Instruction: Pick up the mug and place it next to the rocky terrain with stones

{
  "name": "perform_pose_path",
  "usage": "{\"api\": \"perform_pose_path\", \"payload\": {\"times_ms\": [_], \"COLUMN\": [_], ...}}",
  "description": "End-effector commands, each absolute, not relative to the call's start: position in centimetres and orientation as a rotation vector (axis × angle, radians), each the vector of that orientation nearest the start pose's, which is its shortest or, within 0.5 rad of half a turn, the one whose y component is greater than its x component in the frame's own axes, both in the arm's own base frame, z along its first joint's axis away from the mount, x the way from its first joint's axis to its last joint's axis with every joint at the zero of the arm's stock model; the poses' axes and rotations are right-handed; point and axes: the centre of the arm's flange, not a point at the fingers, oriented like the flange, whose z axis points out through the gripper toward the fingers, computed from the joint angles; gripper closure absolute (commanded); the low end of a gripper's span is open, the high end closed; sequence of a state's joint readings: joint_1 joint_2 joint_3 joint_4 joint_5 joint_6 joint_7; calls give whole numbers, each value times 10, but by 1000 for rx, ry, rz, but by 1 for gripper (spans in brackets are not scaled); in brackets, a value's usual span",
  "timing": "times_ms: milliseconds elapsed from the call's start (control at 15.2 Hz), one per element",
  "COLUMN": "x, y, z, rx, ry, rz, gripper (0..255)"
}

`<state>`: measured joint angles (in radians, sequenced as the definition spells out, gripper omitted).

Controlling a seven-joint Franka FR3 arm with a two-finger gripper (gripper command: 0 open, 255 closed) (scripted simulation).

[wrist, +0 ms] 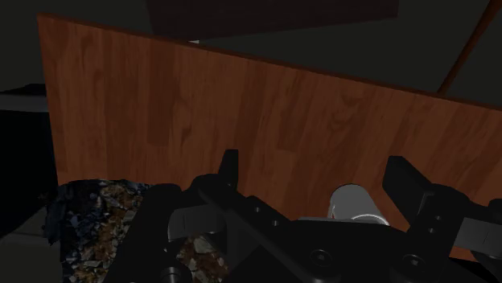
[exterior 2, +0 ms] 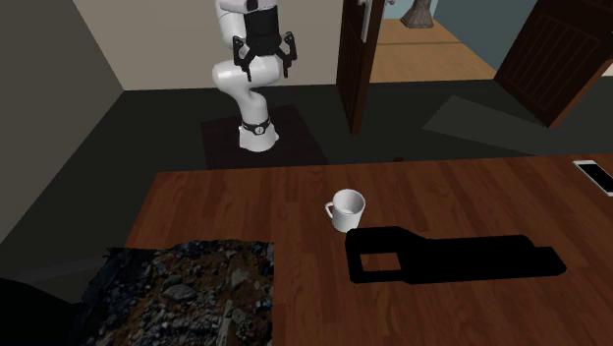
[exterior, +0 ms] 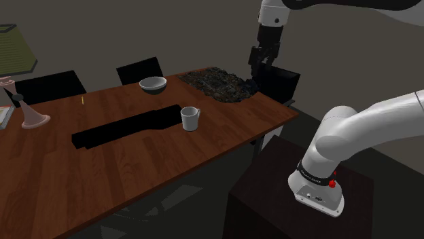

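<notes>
A white mug [exterior: 190, 119] stands upright near the middle of the wooden table [exterior: 136, 163], touching or just beside a long black slab [exterior: 126, 127]. From across the table, the mug [exterior 2: 346, 209] has its handle toward that view's left. The rocky terrain with stones [exterior: 217, 83] is a dark rubble patch at the table's far corner, also seen close up [exterior 2: 187, 295]. My gripper [exterior: 261, 70] hangs open, high above the terrain's edge and well away from the mug. In the wrist view my gripper [wrist: 314, 173] holds nothing; mug [wrist: 354, 205] and terrain [wrist: 96, 217] lie below.
A grey bowl [exterior: 153, 84] sits beside the terrain, near the table's back edge. Dark chairs [exterior: 139, 70] line the far side. A pink vase [exterior: 30, 115] and a green lamp [exterior: 13, 51] stand at the shoulder view's left. A phone [exterior 2: 594, 175] lies on the table.
</notes>
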<state>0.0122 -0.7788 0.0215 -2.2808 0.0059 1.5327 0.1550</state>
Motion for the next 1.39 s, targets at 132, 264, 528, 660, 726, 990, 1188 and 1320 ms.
{"api": "perform_pose_path", "payload": {"times_ms": [132,264,528,660,726,990,1188,1320], "x": [324,344,382,402,411,450,479,499], "y": [26,38,63,75,81,104,121,132], "z": [606,592,563,548,540,511,488,473], "rx": [-3145,-3148,-3155,-3158,-3160,-3166,-3171,-3174], "ry": [210,220,241,251,256,277,293,303], "rz": [-44,-39,-29,-24,-22,-12,-4,1], "gripper": [0,0,0,0,0,0,0,0]}}
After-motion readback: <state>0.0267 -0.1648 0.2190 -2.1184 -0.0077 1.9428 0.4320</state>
